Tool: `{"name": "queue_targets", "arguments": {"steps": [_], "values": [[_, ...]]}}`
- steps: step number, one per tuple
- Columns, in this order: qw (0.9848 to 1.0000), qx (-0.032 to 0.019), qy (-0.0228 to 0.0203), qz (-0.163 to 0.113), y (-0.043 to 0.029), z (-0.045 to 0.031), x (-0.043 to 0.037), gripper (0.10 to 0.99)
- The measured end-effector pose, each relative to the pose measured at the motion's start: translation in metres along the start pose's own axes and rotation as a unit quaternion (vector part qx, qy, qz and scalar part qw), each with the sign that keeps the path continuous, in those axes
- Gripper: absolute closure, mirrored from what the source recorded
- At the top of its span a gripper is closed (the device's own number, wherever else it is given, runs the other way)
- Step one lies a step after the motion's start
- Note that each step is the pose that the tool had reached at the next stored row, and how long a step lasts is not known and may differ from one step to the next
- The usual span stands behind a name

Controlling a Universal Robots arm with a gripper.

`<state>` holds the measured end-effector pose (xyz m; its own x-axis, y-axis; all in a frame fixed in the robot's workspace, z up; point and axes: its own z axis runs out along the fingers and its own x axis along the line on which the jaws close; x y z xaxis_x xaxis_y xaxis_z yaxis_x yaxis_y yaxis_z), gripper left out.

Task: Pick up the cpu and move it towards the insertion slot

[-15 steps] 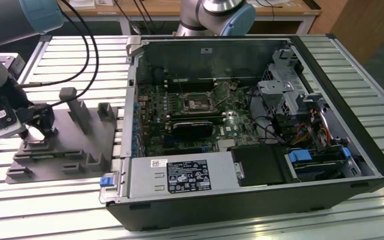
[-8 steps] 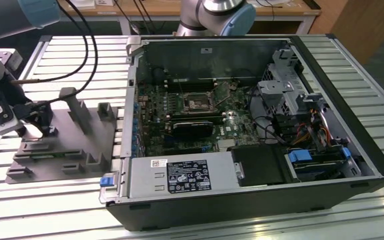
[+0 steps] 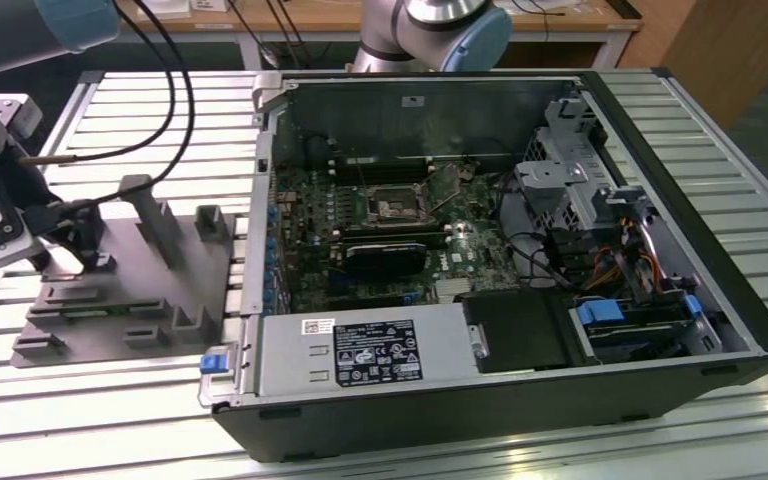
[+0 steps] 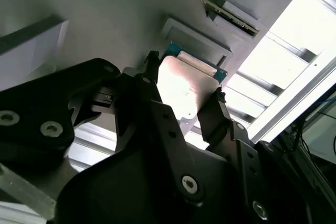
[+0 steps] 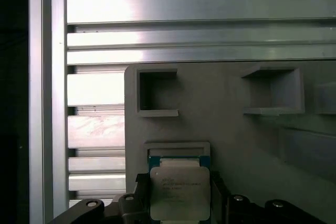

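The cpu (image 5: 179,190) is a small square chip with a silver top and a green rim, sitting between my two black fingers (image 4: 152,108) in both wrist views. My gripper (image 4: 185,80) is shut on the cpu (image 4: 186,90), one finger against each of two opposite edges. It is just over a shallow pocket of the grey plastic fixture (image 5: 236,129). In the exterior view my gripper (image 3: 84,258) is low over that fixture (image 3: 131,300) at the exterior view's left. The insertion slot (image 3: 395,207), a square socket with a metal frame, lies on the motherboard inside the open computer case.
The open case (image 3: 491,250) has raised walls, a power supply (image 3: 357,355) at the front, cables and a drive bay (image 3: 624,310) at the exterior view's right. Upright fixture posts (image 3: 171,230) stand between my gripper and the case. A second arm's base (image 3: 424,30) stands behind.
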<state>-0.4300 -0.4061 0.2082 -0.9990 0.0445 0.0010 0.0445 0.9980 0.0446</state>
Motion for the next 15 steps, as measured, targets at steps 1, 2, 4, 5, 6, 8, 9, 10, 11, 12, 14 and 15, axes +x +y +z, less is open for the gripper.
{"name": "queue_targets", "arguments": {"steps": [1, 2, 4, 5, 6, 8, 9, 10, 11, 12, 14, 15], "values": [[1.0, 0.0, 0.0, 0.0, 0.0, -0.0009, 0.0, 0.541], [1.0, 0.0, 0.0, 0.0, 0.0001, -0.0019, 0.0, 0.541], [1.0, 0.0, 0.0, 0.0, 0.0002, -0.0034, 0.0001, 0.541], [1.0, 0.0, 0.0, 0.0, 0.0002, -0.0042, 0.0001, 0.541], [1.0, 0.0, 0.0, 0.0, 0.0002, -0.0049, 0.0001, 0.541], [1.0, 0.0, 0.0, 0.0, 0.0003, -0.0064, 0.0002, 0.541], [1.0, 0.0, 0.0, 0.0, 0.0003, -0.0072, 0.0002, 0.541], [1.0, 0.0, 0.0, 0.0, 0.0004, -0.0084, 0.0002, 0.541], [1.0, 0.0, 0.0, 0.0, 0.0005, -0.0097, 0.0002, 0.541], [1.0, -0.0001, 0.0, 0.0, 0.0005, -0.0108, 0.0003, 0.541], [1.0, 0.0, 0.0, 0.0, 0.0006, -0.0132, 0.0003, 0.541], [1.0, 0.0, 0.0, 0.0, 0.0006, -0.0144, 0.0003, 0.541]]}}
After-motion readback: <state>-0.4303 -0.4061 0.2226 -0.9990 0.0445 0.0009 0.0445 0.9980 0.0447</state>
